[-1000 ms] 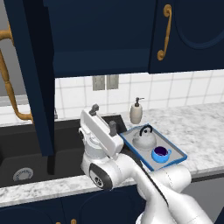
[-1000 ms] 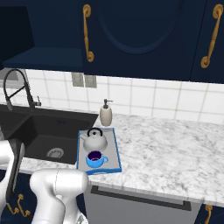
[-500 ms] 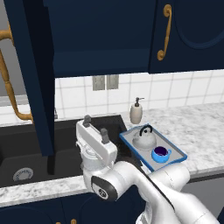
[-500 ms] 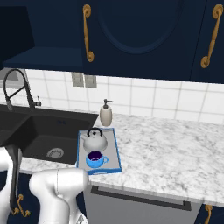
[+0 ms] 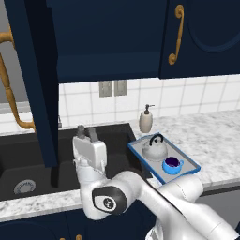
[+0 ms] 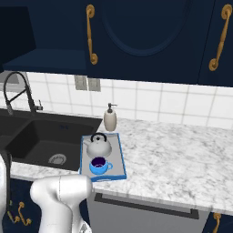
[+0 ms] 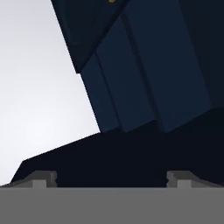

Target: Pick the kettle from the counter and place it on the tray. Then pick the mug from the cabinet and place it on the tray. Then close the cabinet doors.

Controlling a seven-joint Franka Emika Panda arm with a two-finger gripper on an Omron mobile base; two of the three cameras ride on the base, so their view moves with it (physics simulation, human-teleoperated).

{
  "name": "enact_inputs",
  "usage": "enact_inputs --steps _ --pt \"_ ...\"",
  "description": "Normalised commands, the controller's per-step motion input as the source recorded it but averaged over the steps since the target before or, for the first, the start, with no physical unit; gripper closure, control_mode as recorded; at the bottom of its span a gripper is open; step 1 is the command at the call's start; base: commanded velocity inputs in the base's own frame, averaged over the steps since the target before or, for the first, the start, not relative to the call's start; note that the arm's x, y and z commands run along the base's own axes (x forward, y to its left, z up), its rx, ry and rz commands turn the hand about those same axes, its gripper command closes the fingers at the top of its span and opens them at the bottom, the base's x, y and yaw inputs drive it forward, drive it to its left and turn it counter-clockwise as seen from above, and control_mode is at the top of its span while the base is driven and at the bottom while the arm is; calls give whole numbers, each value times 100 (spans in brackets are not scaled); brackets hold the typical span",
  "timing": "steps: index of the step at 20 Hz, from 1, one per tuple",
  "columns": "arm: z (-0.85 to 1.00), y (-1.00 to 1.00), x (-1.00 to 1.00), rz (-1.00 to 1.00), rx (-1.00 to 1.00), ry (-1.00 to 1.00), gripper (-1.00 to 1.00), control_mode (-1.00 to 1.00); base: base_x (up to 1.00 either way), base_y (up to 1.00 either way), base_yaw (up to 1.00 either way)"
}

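The kettle is a squat silver-grey dome with a black arched handle over its top, and it stands upright on the tray, at the end nearer the wall. The mug is small, round and bright blue, dark purple inside, with a short blue handle; it sits upright on the same tray just in front of the kettle, close to it. The tray is a flat grey rectangle with a thin bright blue rim, lying on the white-and-grey speckled bench right beside the black sink. From the right base view the kettle and mug line up along the tray, with the beige soap bottle standing on the bench just behind the tray, near the tiled wall.

The cabinet is dark navy; one of the cabinet doors stands swung open at the left of the left base view, its long brass-gold handle showing on the outer face. The gripper is raised over the sink close beside that open door, its two dark fingers spread apart and holding nothing. In the hand view the fingertips sit wide apart at the bottom, facing navy panelling
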Motion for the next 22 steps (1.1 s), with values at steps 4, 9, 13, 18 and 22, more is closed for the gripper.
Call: enact_inputs --steps 4,9,13,18,22 --pt "-30 29 32 -3 -12 27 -100 -100 0 0 0" --pt "-30 28 26 -4 -15 17 -100 -100 0 0 0" --pt "-23 22 31 -4 -11 19 -100 -100 0 0 0" --pt "-28 28 31 -5 -12 20 -100 -100 0 0 0" --pt "-34 22 28 -3 -11 18 -100 -100 0 0 0"
